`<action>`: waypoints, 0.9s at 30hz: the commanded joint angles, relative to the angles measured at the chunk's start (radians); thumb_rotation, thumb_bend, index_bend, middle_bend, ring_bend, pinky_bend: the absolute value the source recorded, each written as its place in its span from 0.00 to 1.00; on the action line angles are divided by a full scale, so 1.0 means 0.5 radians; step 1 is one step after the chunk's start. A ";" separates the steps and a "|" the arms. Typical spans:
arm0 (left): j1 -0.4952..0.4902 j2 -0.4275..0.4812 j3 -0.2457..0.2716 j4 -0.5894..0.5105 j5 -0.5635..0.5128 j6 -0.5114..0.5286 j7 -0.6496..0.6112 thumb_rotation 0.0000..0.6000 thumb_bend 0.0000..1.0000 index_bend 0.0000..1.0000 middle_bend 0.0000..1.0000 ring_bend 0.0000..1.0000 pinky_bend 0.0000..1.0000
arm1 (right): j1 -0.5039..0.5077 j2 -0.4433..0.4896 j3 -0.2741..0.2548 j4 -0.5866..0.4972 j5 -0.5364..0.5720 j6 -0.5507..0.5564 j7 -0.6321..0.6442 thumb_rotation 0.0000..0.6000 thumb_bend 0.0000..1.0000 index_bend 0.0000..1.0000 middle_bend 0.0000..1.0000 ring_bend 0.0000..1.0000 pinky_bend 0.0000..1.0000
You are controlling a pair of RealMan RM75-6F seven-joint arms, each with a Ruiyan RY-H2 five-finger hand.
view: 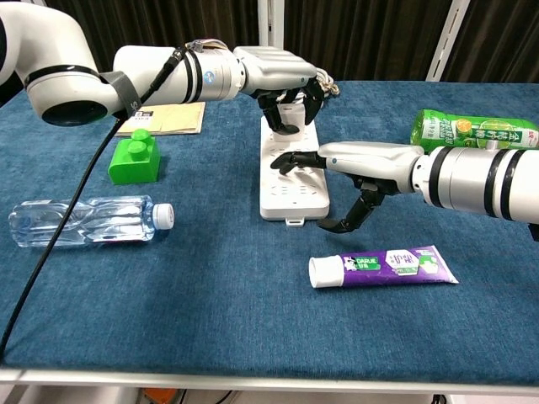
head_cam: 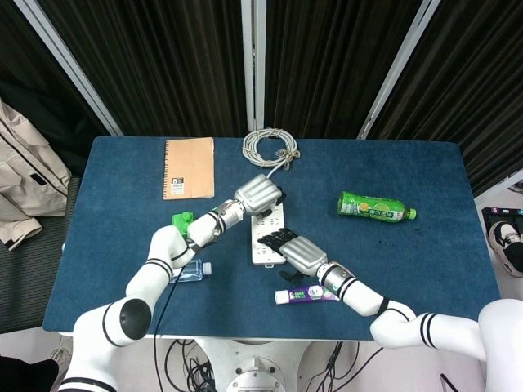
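A white power strip (head_cam: 265,238) (view: 290,183) lies lengthwise mid-table. My left hand (head_cam: 258,194) (view: 282,74) is at its far end, dark fingers curled down around a white plug block (view: 290,112) that sits on the strip and is mostly hidden by them. From the right, my right hand (head_cam: 298,252) (view: 362,162) reaches over the strip's middle. Its fingertips (view: 286,160) rest on the strip's top, and its thumb points down to the cloth beside the strip's right edge, gripping nothing.
A toothpaste tube (head_cam: 306,295) (view: 383,268) lies near the front edge. A green bottle (head_cam: 376,207) (view: 472,130) lies at right. A green block (head_cam: 181,220) (view: 135,158) and clear water bottle (view: 84,223) lie at left. Notebook (head_cam: 189,167) and coiled cable (head_cam: 270,147) are at the back.
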 commanded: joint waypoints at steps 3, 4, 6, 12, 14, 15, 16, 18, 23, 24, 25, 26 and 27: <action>0.000 0.013 0.005 0.008 -0.011 0.021 -0.030 1.00 0.52 0.63 0.75 0.75 0.89 | 0.002 -0.002 -0.001 0.000 0.006 0.001 0.000 1.00 0.33 0.01 0.11 0.00 0.00; 0.001 0.019 0.006 0.006 -0.014 0.026 -0.037 1.00 0.53 0.63 0.76 0.75 0.90 | 0.002 -0.004 -0.002 0.001 0.006 0.001 0.001 1.00 0.33 0.01 0.11 0.00 0.00; 0.006 0.029 0.014 0.003 -0.015 0.035 -0.038 1.00 0.53 0.64 0.76 0.76 0.90 | 0.003 -0.005 -0.004 0.002 0.007 0.002 0.004 1.00 0.33 0.01 0.11 0.00 0.00; 0.023 0.051 0.022 -0.012 -0.024 0.076 -0.031 1.00 0.53 0.64 0.76 0.76 0.90 | 0.004 -0.012 -0.007 0.007 0.009 0.005 0.010 1.00 0.33 0.01 0.11 0.00 0.00; 0.026 0.053 0.022 -0.014 -0.029 0.079 -0.025 1.00 0.53 0.64 0.76 0.76 0.90 | 0.004 -0.013 -0.008 0.007 0.007 0.007 0.010 1.00 0.33 0.01 0.11 0.00 0.00; 0.029 0.052 0.022 -0.012 -0.031 0.083 -0.019 1.00 0.53 0.64 0.76 0.76 0.90 | 0.005 -0.013 -0.009 0.007 0.008 0.007 0.009 1.00 0.33 0.01 0.11 0.00 0.00; 0.033 0.051 0.024 -0.008 -0.033 0.089 -0.007 1.00 0.53 0.64 0.77 0.76 0.90 | 0.005 -0.012 -0.009 0.006 0.009 0.007 0.007 1.00 0.33 0.01 0.11 0.00 0.00; 0.039 0.051 0.025 -0.003 -0.035 0.096 0.008 1.00 0.53 0.64 0.77 0.76 0.90 | 0.006 -0.009 -0.010 0.002 0.011 0.008 0.004 1.00 0.33 0.01 0.11 0.00 0.00; 0.059 0.057 0.030 -0.001 -0.042 0.120 0.037 1.00 0.53 0.64 0.77 0.76 0.91 | 0.003 -0.004 -0.009 -0.007 0.015 0.019 0.001 1.00 0.33 0.01 0.11 0.00 0.00; 0.060 0.059 0.032 -0.001 -0.042 0.123 0.046 1.00 0.53 0.64 0.77 0.76 0.91 | 0.004 -0.005 -0.009 -0.008 0.015 0.019 0.001 1.00 0.33 0.01 0.11 0.00 0.00; 0.062 0.062 0.032 -0.003 -0.043 0.130 0.054 1.00 0.53 0.64 0.77 0.76 0.91 | 0.005 -0.006 -0.009 -0.008 0.015 0.019 0.000 1.00 0.33 0.01 0.11 0.00 0.00; 0.063 0.064 0.031 -0.005 -0.045 0.134 0.058 1.00 0.53 0.64 0.77 0.76 0.91 | 0.005 -0.008 -0.010 -0.007 0.014 0.020 0.000 1.00 0.33 0.01 0.11 0.00 0.00; 0.063 0.067 0.030 -0.009 -0.047 0.137 0.061 1.00 0.53 0.64 0.77 0.76 0.91 | 0.005 -0.008 -0.010 -0.008 0.014 0.020 0.001 1.00 0.33 0.01 0.11 0.00 0.00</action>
